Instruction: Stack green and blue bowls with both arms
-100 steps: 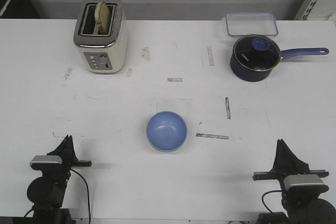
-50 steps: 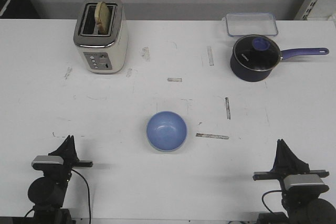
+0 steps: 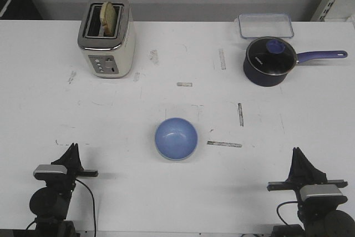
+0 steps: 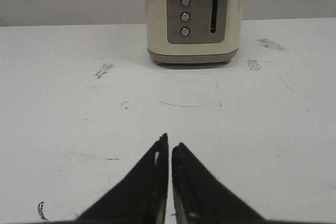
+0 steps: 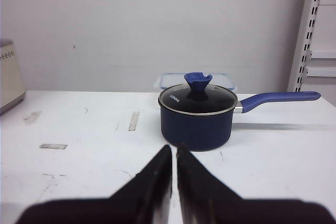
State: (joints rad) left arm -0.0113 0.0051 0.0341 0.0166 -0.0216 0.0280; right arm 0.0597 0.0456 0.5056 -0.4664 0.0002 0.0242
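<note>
At the table's near corners we rest our left gripper (image 3: 71, 149) and right gripper (image 3: 297, 154) closed and empty, the blue bowl (image 3: 176, 138) centred on the table, with no green bowl in view.

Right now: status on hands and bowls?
Left hand shut, empty. Right hand shut, empty. Blue bowl mid-table, untouched; green bowl not visible. Nothing in the way.

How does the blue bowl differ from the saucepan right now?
The blue bowl is pale periwinkle; the saucepan is dark navy. The bowl is open and handleless; the saucepan wears a glass lid and has a long handle. The bowl sits mid-table, the saucepan far right. Both stand upright, untouched.
</note>
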